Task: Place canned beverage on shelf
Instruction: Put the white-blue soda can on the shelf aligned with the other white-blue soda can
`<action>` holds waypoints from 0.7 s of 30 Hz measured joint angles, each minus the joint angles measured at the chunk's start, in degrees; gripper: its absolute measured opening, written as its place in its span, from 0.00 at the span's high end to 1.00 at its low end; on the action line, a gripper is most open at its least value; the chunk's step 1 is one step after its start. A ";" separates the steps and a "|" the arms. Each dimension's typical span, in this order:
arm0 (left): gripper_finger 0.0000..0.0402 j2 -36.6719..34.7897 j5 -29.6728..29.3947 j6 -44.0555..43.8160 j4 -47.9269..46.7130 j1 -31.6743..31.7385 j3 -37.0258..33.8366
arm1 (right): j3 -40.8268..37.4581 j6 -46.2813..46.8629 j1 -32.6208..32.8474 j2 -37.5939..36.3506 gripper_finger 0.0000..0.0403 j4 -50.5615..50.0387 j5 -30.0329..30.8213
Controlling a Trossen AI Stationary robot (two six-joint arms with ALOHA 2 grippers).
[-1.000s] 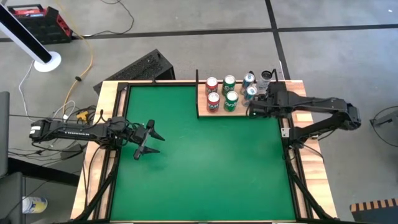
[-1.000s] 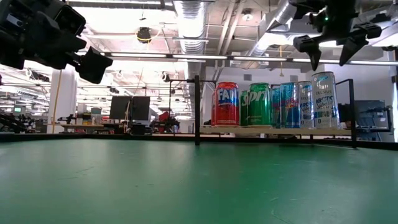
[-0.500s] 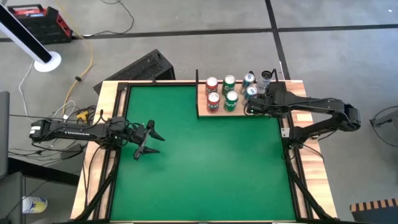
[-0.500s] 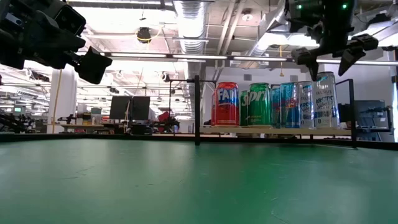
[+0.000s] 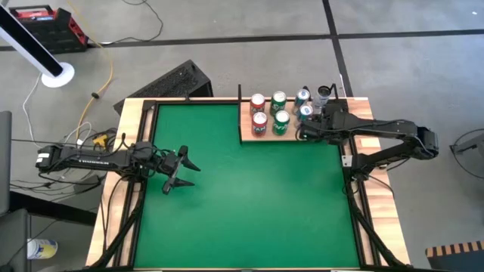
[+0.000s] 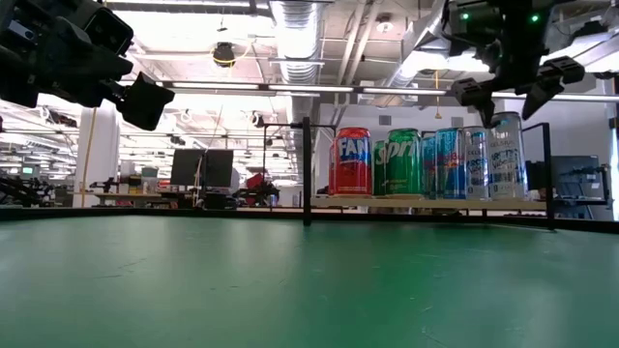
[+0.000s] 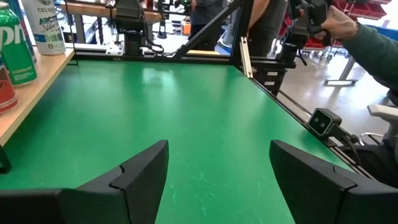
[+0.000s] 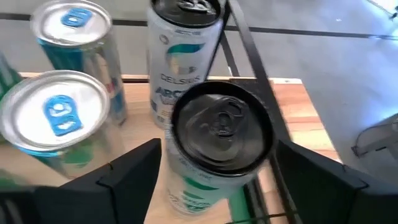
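While the left gripper (image 5: pixel 179 172) waits spread far from the shelf (image 5: pixel 246 136), right gripper (image 8: pixel 214 171) closing, fingers flanking a black-topped can (image 8: pixel 217 140) upright there

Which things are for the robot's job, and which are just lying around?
For the job: shelf, black-topped can, red can, open right gripper.
Lying about: red toolbox, black case, yellow cable; left gripper waits.

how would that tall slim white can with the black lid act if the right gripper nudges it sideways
The tall slim white can with a black lid looks narrow for its height, so it would probably tip rather than slide. Its smooth metal wall likely slips against the right gripper, whose fingers stand open on either side. It stands near the light-wood shelf edge, so it might fall off.
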 joint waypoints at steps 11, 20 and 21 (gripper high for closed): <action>0.35 0.00 -0.02 -0.84 -0.03 0.00 0.00 | 0.00 -4.90 -1.36 -0.02 0.33 4.91 0.10; 0.35 0.01 0.00 -0.85 -0.78 0.00 0.00 | -0.02 -13.01 -0.37 -0.47 0.35 4.70 0.02; 0.35 -0.01 0.00 -0.85 -0.87 0.00 0.00 | -0.04 -13.58 -0.21 -0.96 0.35 4.72 -0.15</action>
